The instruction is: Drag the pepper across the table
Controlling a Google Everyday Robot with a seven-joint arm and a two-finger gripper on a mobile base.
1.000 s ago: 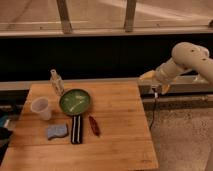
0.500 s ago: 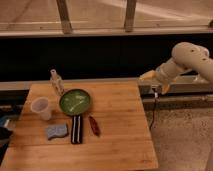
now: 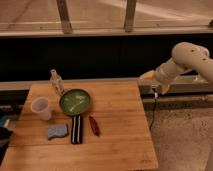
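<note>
Nothing has moved since the earlier frames: arm, tool and every item on the worktop (image 3: 120, 142) stand where they were.

Landmark: green pan (image 3: 75, 101), on the left half of the worktop.

Findings:
- Pepper (image 3: 93, 125): small, dark red, lying flat on the wood just in front of the pan and slightly to its right, long axis running roughly front to back. Near the pan's rim but not touching it. Nothing rests on it or grips it.
- Black striped strip (image 3: 76, 129): directly in front of the pan, beside the pepper on its left, with a narrow gap between the two.
- Blue sponge (image 3: 57, 131): in front of the pan and to its left, next to the strip.
- Clear plastic cup (image 3: 41, 107): upright, left of the pan.
- Small clear bottle (image 3: 56, 82): upright, behind the pan and to its left, close to the rim.
- Tool (image 3: 156, 83): well to the right of the pan, beyond the worktop's right edge and raised above its surface. Fingers spread apart, nothing held between them, no contact with any item.
- White arm (image 3: 187, 57): reaches in from the right side of the view, farther from the pan than the tool.
</note>
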